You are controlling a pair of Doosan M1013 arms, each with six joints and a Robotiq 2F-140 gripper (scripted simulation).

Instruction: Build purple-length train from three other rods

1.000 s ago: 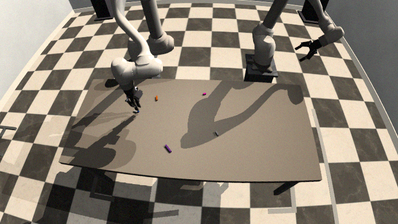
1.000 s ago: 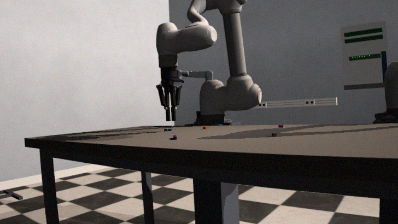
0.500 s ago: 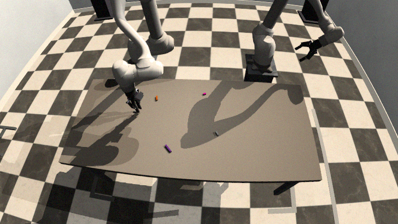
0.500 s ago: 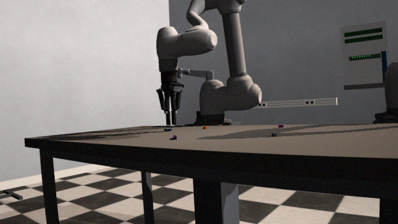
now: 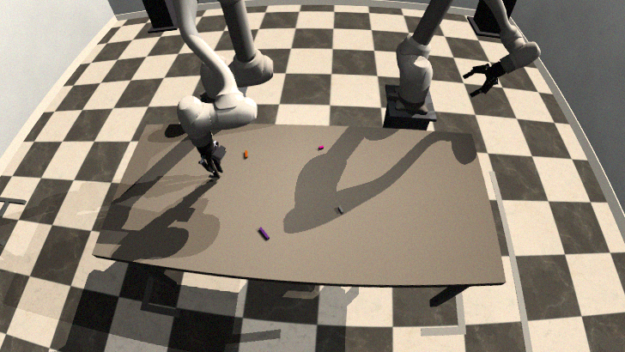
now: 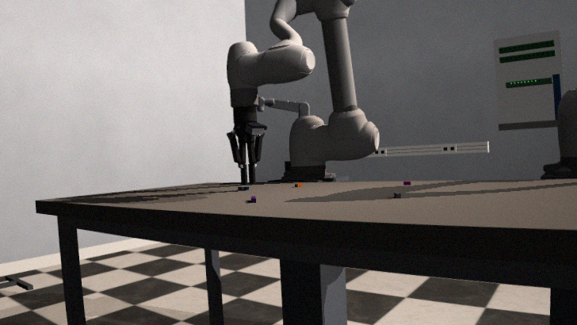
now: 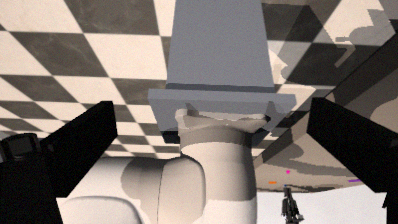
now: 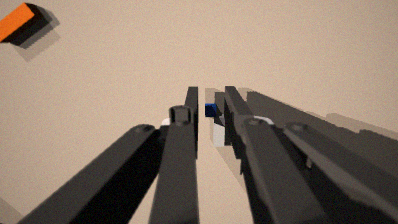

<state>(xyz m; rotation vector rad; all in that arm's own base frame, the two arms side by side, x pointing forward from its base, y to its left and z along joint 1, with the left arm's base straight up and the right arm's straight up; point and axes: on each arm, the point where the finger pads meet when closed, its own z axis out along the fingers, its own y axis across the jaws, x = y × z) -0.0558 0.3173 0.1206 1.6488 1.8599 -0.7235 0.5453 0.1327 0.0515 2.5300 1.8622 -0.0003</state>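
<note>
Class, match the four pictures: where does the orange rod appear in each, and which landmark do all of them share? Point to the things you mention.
Top: left of centre, just right of the right gripper.
Exterior: near the middle, low on the far part of the tabletop, right of that gripper.
Left wrist: small, lower right, just left of that gripper.
Right wrist: upper left corner, cut off by the left edge.
Shared landmark: the right gripper point(image 5: 215, 175) point(image 6: 247, 182) point(image 7: 287, 187) point(image 8: 211, 101), near the orange rod point(image 5: 245, 154) point(image 6: 298, 185) point(image 7: 272, 182) point(image 8: 15, 21).
</note>
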